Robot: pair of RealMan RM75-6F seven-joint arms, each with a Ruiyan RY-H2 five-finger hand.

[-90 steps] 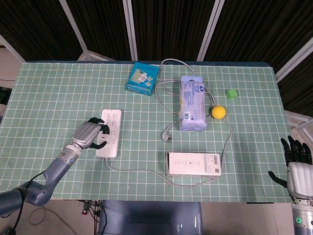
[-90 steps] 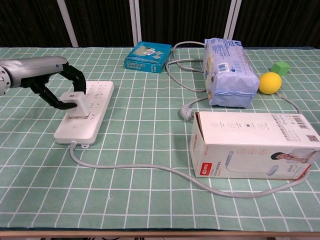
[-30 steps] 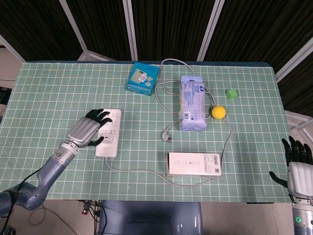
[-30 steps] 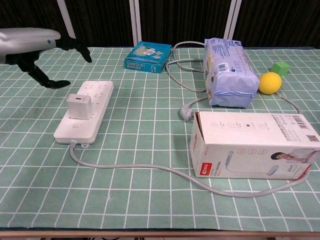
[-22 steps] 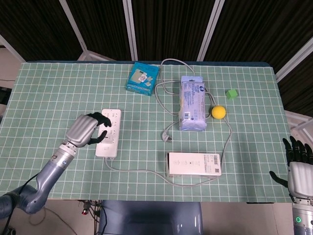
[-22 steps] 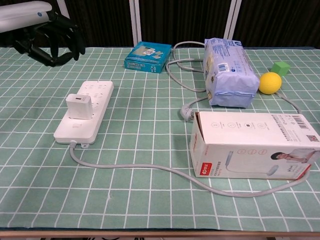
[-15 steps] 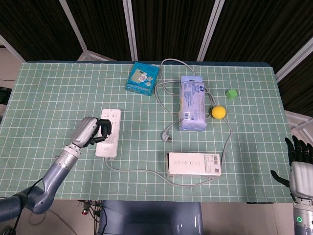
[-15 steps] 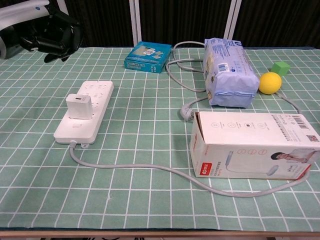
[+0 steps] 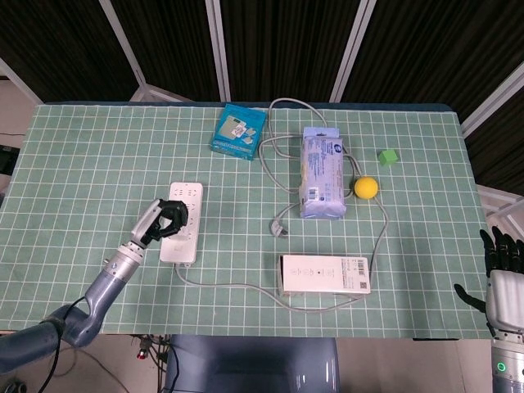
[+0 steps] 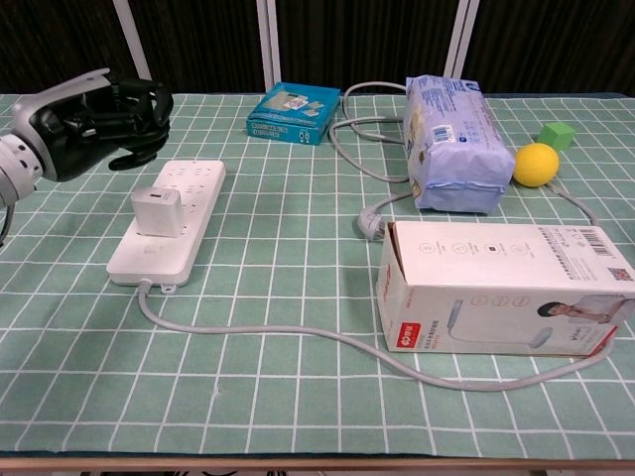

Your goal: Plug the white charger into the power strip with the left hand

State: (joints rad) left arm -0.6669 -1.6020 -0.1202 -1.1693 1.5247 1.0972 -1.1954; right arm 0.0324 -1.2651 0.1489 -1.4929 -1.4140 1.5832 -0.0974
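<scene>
The white charger (image 10: 157,211) stands upright in a socket near the cord end of the white power strip (image 10: 190,186). My left hand (image 10: 94,124) hovers above and to the left of the strip, fingers curled in, holding nothing and clear of the charger. In the head view the left hand (image 9: 160,221) overlaps the left side of the power strip (image 9: 188,196) and hides most of the charger. My right hand (image 9: 501,274) is off the table's right edge, fingers extended and apart, empty.
A teal box (image 9: 238,132), a blue tissue pack (image 9: 322,170), a yellow ball (image 9: 366,187) and a green cube (image 9: 387,156) lie at the back. A white carton (image 9: 324,274) lies at the front, with the strip's grey cable looping around it to a loose plug (image 9: 280,229).
My left hand let go of the charger, rose off it with fingers spread, then curled them in and rolled over beside the strip. The charger stays in its socket.
</scene>
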